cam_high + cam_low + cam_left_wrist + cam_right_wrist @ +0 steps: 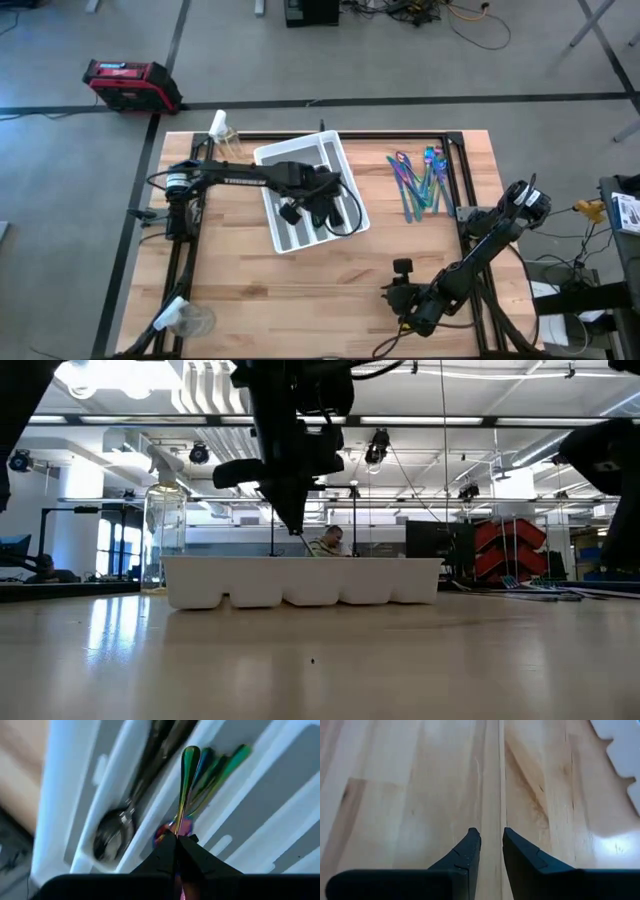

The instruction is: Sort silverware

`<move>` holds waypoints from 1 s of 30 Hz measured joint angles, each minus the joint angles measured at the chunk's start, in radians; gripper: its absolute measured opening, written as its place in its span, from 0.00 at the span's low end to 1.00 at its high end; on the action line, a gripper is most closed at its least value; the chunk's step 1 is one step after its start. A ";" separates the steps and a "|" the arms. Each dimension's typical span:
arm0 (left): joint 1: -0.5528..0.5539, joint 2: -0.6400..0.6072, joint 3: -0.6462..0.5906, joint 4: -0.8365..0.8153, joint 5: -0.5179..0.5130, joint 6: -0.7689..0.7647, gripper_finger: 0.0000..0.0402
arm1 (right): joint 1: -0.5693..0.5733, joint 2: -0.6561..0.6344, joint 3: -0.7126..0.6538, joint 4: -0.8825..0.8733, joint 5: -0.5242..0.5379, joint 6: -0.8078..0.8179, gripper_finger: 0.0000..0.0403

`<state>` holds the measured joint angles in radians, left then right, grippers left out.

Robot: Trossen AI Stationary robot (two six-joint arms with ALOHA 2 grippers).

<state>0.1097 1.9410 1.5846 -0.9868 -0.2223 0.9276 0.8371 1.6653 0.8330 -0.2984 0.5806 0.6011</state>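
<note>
Left wrist view: the left gripper (177, 840) pinches an iridescent spoon (187, 780) over the white tray (65, 795), its bowl hidden behind the fingertips. Loose silverware (420, 180) lies on the table (330, 290). The right gripper (491, 842) waits, fingers slightly parted, empty.

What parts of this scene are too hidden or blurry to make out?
- High view: the left gripper and its arm cover much of the white tray.
- Low view: the tray wall hides everything inside.
- High view: the loose silverware is too small to tell forks from spoons.
</note>
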 joint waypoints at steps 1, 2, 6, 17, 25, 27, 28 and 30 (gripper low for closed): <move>0.000 0.011 -0.002 0.000 0.007 0.017 0.00 | 0.000 0.000 -0.009 0.011 0.005 0.011 0.15; 0.000 0.023 -0.003 -0.003 0.008 0.034 0.00 | 0.000 0.000 -0.018 0.025 0.013 0.024 0.15; 0.003 0.064 -0.005 0.000 0.069 0.075 0.00 | 0.000 0.000 -0.045 0.056 0.031 0.073 0.13; 0.037 0.197 0.000 0.108 0.056 0.076 0.00 | 0.002 0.001 -0.056 0.060 0.051 0.200 0.20; 0.035 0.190 -0.002 0.115 -0.038 0.032 0.08 | -0.001 0.001 -0.056 0.048 0.051 0.189 0.32; 0.037 0.184 0.003 0.112 -0.046 0.012 0.10 | -0.004 0.001 -0.056 0.045 0.056 0.176 0.35; 0.037 0.180 0.005 0.113 -0.050 -0.001 0.10 | -0.006 0.001 -0.056 0.044 0.058 0.173 0.36; 0.034 0.174 0.015 0.113 -0.055 -0.019 0.12 | -0.007 0.001 -0.056 0.042 0.067 0.168 0.39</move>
<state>0.1441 2.1155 1.5991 -0.8739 -0.2777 0.9081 0.8303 1.6661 0.7773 -0.2568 0.6474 0.7691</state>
